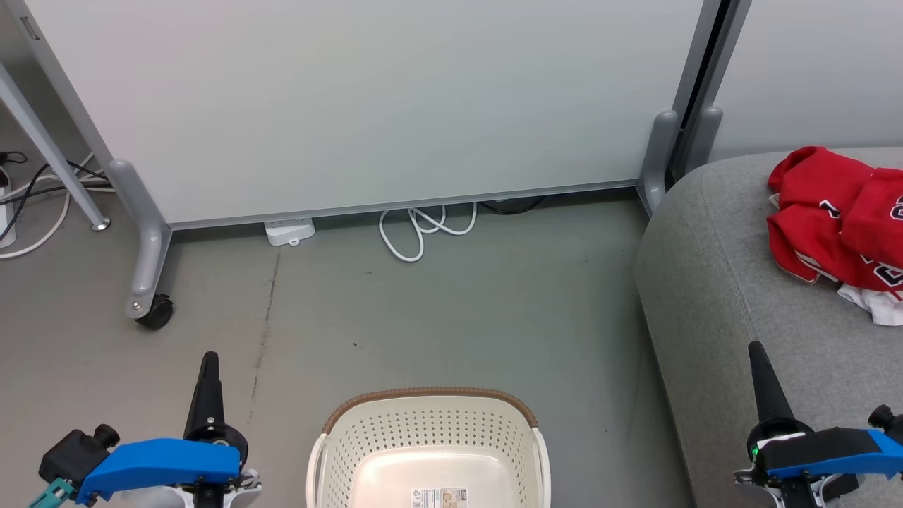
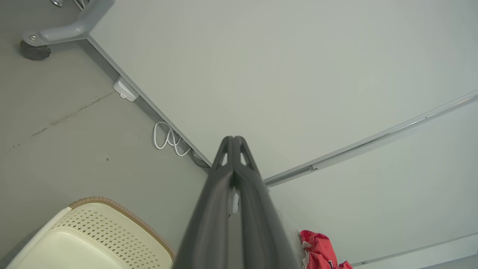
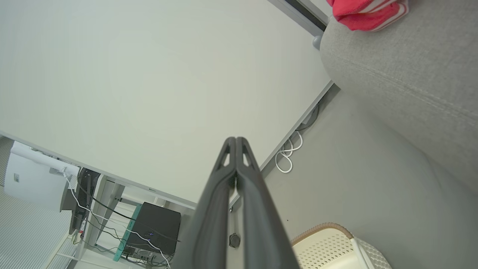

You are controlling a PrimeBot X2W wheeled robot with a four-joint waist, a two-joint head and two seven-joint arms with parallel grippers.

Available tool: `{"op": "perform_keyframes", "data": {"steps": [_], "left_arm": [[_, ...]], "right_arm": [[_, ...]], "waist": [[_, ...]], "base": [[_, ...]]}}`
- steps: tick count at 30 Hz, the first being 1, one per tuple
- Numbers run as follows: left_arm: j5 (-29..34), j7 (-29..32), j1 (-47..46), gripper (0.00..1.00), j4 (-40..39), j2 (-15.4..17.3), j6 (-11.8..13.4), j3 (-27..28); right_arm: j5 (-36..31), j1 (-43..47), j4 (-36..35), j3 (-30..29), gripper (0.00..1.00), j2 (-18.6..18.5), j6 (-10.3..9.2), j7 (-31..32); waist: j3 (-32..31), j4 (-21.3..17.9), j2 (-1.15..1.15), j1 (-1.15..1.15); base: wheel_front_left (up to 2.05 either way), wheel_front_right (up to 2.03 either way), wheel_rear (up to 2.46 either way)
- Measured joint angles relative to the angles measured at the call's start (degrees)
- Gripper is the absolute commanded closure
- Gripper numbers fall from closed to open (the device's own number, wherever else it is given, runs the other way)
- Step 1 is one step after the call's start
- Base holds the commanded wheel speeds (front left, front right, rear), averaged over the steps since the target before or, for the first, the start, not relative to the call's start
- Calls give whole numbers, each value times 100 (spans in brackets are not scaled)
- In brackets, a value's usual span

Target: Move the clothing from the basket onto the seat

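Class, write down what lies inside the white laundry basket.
Inside the basket, a bare cream bottom with a sticker label shows, nothing lying on it. Its near end is cut off by the picture's edge, so that part cannot be checked.

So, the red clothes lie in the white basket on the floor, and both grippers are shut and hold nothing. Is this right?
Not quite. The head view shows the red clothes on the grey seat, not in the white basket, which stands on the floor. The left gripper and the right gripper are indeed shut and hold nothing.
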Motion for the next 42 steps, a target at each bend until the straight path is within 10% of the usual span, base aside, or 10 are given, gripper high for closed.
{"op": "perform_keyframes", "data": {"steps": [42], "left_arm": [[-2275, 578, -224, 100, -11, 0, -53, 290]], "right_arm": [[2342, -168, -26, -31, 100, -4, 0, 580]], "waist": [[-32, -146, 0, 0]], "base": [[0, 0, 0]]}}
